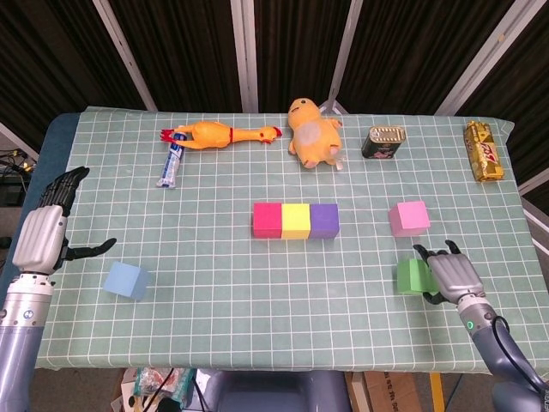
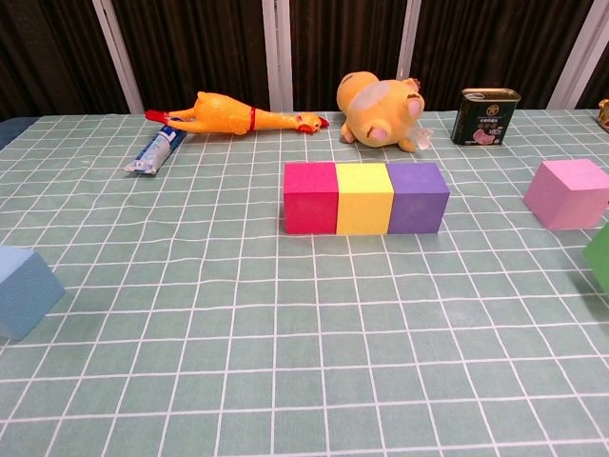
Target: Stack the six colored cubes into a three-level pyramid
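A red cube (image 1: 267,220), a yellow cube (image 1: 296,220) and a purple cube (image 1: 323,220) stand touching in a row at the table's middle. A pink cube (image 1: 408,218) sits alone to their right. Near the front left lies a blue cube (image 1: 127,280). My right hand (image 1: 452,275) grips the green cube (image 1: 411,275) from its right side, at the front right. In the chest view only a slice of the green cube (image 2: 600,255) shows at the right edge. My left hand (image 1: 47,230) hovers at the table's left edge, fingers spread and holding nothing.
Along the back lie a rubber chicken (image 1: 223,135), a tube (image 1: 172,163), a yellow plush toy (image 1: 313,131), a tin can (image 1: 385,142) and a gold packet (image 1: 483,151). The checked cloth (image 1: 257,283) reaches the front edge.
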You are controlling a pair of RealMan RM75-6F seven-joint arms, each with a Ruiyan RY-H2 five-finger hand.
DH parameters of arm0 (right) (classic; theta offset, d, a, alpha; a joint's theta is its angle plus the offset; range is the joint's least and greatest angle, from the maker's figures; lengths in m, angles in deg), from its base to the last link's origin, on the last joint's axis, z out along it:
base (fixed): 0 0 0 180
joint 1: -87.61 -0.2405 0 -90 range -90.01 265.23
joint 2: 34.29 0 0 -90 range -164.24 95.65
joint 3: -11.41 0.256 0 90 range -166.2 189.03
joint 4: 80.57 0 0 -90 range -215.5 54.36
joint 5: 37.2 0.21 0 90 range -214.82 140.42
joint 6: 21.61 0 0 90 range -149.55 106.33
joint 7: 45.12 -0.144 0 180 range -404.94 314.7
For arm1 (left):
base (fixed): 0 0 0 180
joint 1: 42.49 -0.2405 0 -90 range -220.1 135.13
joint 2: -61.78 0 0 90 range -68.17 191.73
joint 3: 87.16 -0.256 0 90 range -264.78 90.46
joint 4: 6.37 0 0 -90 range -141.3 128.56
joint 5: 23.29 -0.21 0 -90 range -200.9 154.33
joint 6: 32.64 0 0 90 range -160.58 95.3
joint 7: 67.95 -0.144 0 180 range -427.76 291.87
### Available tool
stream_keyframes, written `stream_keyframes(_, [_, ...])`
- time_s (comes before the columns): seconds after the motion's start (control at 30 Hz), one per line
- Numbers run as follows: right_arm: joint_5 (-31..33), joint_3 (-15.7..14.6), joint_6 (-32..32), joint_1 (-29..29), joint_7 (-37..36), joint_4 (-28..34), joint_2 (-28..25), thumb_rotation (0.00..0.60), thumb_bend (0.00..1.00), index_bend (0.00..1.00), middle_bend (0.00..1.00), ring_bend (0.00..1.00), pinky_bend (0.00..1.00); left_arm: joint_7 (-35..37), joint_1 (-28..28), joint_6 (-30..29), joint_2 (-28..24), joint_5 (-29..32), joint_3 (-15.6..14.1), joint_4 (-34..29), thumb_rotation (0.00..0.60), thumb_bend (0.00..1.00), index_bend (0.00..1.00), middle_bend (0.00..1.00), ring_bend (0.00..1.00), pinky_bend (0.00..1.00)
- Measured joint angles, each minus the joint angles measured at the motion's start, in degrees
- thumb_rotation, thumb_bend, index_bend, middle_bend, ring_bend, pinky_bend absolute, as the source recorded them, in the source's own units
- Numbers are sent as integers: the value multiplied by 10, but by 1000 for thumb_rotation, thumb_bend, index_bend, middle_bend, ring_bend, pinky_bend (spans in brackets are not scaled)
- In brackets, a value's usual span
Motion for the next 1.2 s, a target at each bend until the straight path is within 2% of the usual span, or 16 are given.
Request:
stream_keyframes(0.33, [66, 67, 9, -81, 34, 61, -61, 600, 313, 116, 426, 267, 14, 4, -1, 0, -3, 0, 1, -1, 600, 68, 0, 37, 3, 52])
stream_keyframes(0.57, [155, 90, 24, -157, 90, 76, -59, 600, 313, 117, 427, 267, 14, 3, 0, 2, -3, 1, 0, -4, 600, 68, 0, 37, 3, 52])
stream_keyframes(0.8, [281, 98, 22, -258, 165, 61, -5, 600, 313, 117, 428, 267, 15, 9, 0, 6, -4, 8, 2, -1, 600, 67, 0, 37, 3, 52])
stream_keyframes(1.2, [539, 115, -24, -401, 257, -39, 120, 600, 312, 117, 428, 267, 14, 24, 1, 13, -7, 14, 7, 5, 600, 67, 0, 37, 3, 52])
